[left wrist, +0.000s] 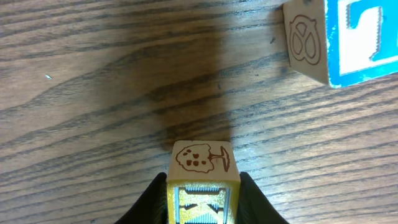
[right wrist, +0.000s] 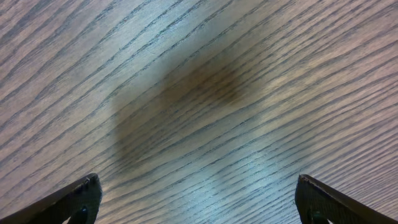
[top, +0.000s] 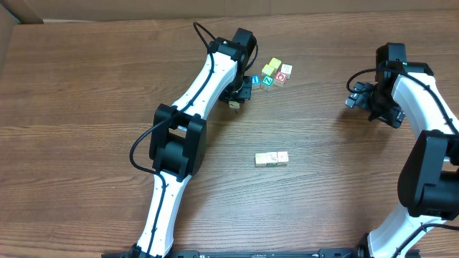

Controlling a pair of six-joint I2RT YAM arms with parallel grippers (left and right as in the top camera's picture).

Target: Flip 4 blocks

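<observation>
Toward the far edge of the table [top: 86, 86], a little right of its middle, the left jaws pinched a yellow-faced block [left wrist: 202, 198] from both sides. Its cream side, with a small tree drawing, faced away from the jaws. Whether it touched the wood or hung just above it, I could not tell. Just beside it sat the blue-faced cube [left wrist: 364, 37], with a pretzel-like outline on its pale side. Further right, the other blocks [top: 274, 72] huddled together, showing yellow, teal and red faces, with a white-topped cube [top: 287, 69] at the cluster's right end. Three pale cubes [top: 272, 158] lay side by side near the table's middle. Near the right edge, the right jaws stood spread wide over the wood grain.
</observation>
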